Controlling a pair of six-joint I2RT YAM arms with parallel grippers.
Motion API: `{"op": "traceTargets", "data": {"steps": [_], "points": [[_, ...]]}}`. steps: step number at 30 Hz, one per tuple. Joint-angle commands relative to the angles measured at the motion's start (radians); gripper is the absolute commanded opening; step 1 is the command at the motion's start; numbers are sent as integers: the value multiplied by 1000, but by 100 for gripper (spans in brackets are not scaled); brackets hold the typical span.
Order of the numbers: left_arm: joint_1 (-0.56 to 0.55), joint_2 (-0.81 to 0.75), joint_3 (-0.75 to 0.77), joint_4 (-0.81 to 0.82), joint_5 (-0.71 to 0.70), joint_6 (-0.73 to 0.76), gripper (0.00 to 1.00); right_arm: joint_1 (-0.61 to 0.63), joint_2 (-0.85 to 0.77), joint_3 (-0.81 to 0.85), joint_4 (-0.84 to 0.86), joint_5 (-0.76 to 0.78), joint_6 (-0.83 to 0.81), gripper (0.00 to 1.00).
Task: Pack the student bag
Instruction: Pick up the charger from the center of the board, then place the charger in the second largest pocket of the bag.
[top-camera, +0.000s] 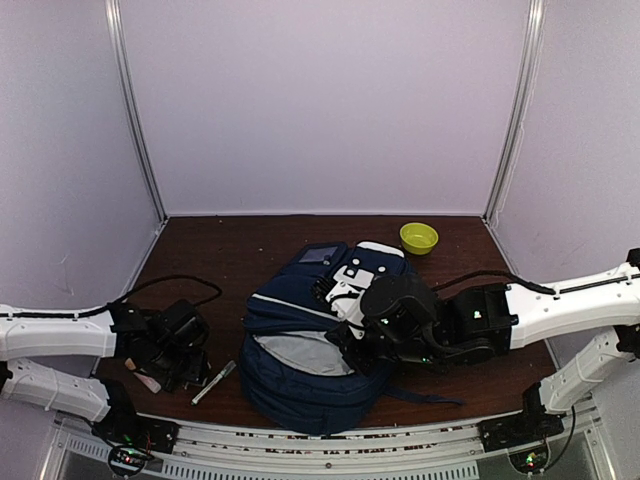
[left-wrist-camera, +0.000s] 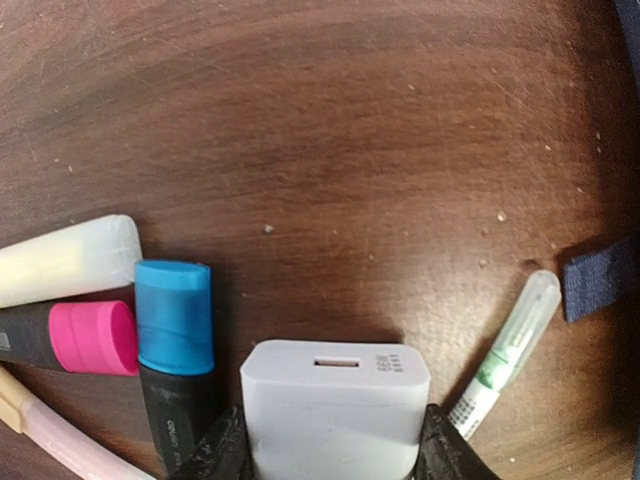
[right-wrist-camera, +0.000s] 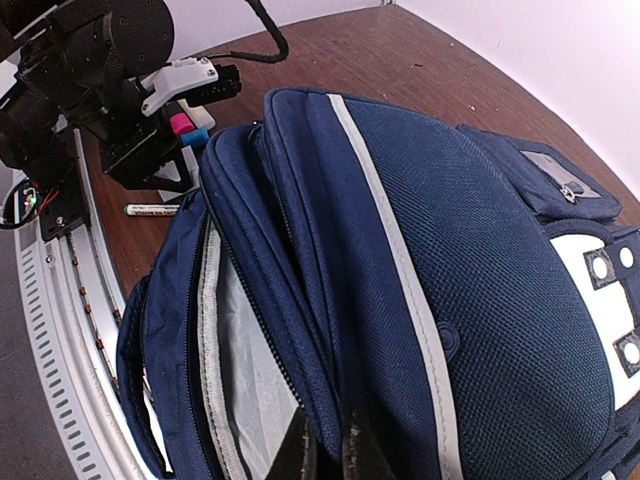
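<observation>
Bag (top-camera: 290, 390) lies open, right gripper (right-wrist-camera: 330, 455) pinched tight on its flap; left gripper (left-wrist-camera: 335, 440) seems clamped on the charger (left-wrist-camera: 335, 400); markers (left-wrist-camera: 175, 320) and pen (left-wrist-camera: 505, 350) lie unpacked

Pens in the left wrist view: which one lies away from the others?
The green pen with the clear cap, right of the white charger; the rest bunch on its left.
</observation>
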Motion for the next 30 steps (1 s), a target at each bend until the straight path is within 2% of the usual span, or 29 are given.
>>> {"op": "traceTargets", "data": {"steps": [1, 8, 12, 18, 24, 27, 30], "points": [[3, -39, 40, -24, 29, 26, 20, -5, 5, 8, 10, -1, 33, 0], [-15, -160, 193, -192, 51, 27, 18, -5, 27, 49, -22, 45, 37, 0], [-84, -207, 273, -247, 76, 27, 17, -9, 50, 79, -40, 61, 52, 0], [-250, -270, 283, -133, 147, 108, 11, -12, 75, 115, -54, 71, 83, 0], [-311, -351, 223, 112, 266, 134, 9, -14, 91, 152, -82, 82, 125, 0], [-318, -288, 238, 216, 307, 142, 10, -14, 87, 164, -88, 83, 131, 0], [-319, -162, 309, 208, 313, 172, 11, -13, 78, 182, -103, 88, 134, 0]]}}
